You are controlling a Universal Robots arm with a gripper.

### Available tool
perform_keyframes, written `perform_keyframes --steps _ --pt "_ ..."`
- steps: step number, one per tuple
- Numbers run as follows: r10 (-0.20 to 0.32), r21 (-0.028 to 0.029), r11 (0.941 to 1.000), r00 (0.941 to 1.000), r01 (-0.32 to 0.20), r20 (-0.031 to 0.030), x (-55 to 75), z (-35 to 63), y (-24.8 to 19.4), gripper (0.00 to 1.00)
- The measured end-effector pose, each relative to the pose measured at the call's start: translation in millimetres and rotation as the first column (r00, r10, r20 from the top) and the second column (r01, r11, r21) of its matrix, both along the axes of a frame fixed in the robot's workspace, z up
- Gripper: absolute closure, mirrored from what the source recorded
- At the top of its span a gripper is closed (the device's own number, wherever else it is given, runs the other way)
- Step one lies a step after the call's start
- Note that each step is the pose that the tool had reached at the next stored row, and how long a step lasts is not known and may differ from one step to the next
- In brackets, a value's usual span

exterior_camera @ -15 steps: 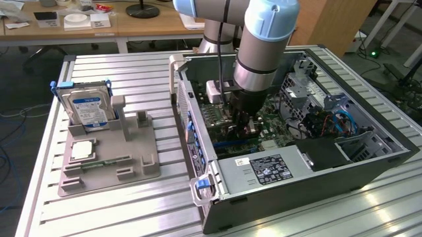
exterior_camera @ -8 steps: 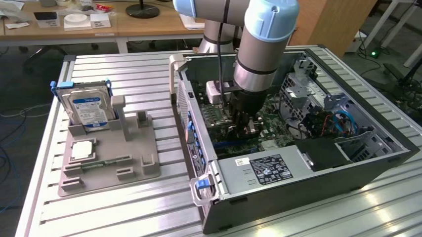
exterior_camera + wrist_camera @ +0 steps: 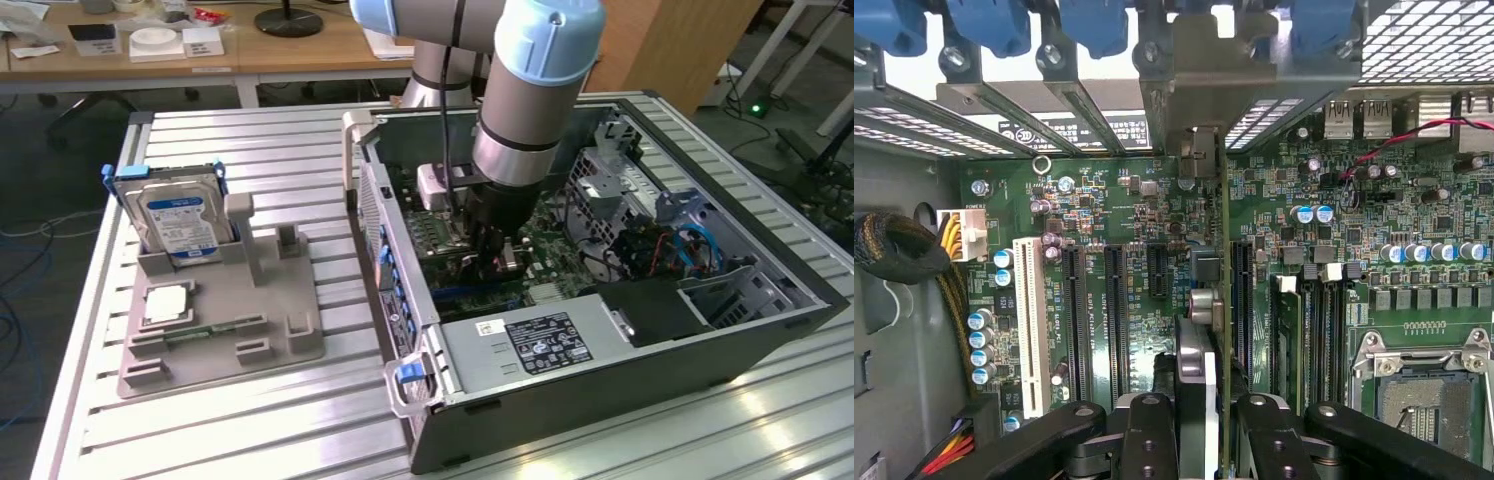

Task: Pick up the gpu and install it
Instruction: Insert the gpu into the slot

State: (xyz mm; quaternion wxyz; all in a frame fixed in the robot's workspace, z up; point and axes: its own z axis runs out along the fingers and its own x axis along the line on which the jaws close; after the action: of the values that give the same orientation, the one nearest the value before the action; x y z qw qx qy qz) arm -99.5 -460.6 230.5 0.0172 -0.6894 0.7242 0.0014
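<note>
Fingers of the gripper clamp the gpu edge-on, upright over the motherboard inside the computer case, between two black slots with narrow room each side. One hard drive stands in the grey fixture near the tabletop's far edge on the exterior view's left.

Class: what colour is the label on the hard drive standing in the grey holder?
Blue and white, on the hard drive; exterior view.

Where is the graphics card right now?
The gpu is clamped edge-on in the gripper, inside the open computer case, right above the motherboard among its long dark slots.
</note>
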Motion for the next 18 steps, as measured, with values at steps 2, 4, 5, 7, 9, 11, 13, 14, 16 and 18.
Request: perform_keyframes --steps 2,4,5,7,9,11,13,14,16,18 --pt "0.0 -0.0001 1.0 1.0 0.0 0.0 -0.6 0.0 0.0 0.72" --pt "0.0 -0.0001 1.0 1.0 0.0 0.0 -0.9 0.0 0.0 0.72" --pt "0.0 -0.0001 1.0 1.0 0.0 -0.0001 -1.2 0.1 0.0 0.72" --pt "0.0 -0.0002 1.0 1.0 0.0 -0.0001 -1.2 -0.8 -0.1 0.72" --pt "0.0 0.0 1.0 1.0 0.0 0.0 -1.2 -1.3 0.0 0.72" --pt "0.0 -0.0001 1.0 1.0 0.0 -0.0001 -1.2 -1.9 0.0 0.72" --pt "0.0 -0.0004 1.0 1.0 0.0 -0.0003 -1.2 -2.3 -0.1 0.72" --pt "0.0 -0.0005 1.0 1.0 0.0 -0.0003 -1.2 -2.6 -0.1 0.72" --pt "0.0 -0.0005 1.0 1.0 0.0 -0.0004 -1.3 -2.8 -0.1 0.72" --pt "0.0 -0.0003 1.0 1.0 0.0 -0.0002 -1.2 -3.0 -0.1 0.72"
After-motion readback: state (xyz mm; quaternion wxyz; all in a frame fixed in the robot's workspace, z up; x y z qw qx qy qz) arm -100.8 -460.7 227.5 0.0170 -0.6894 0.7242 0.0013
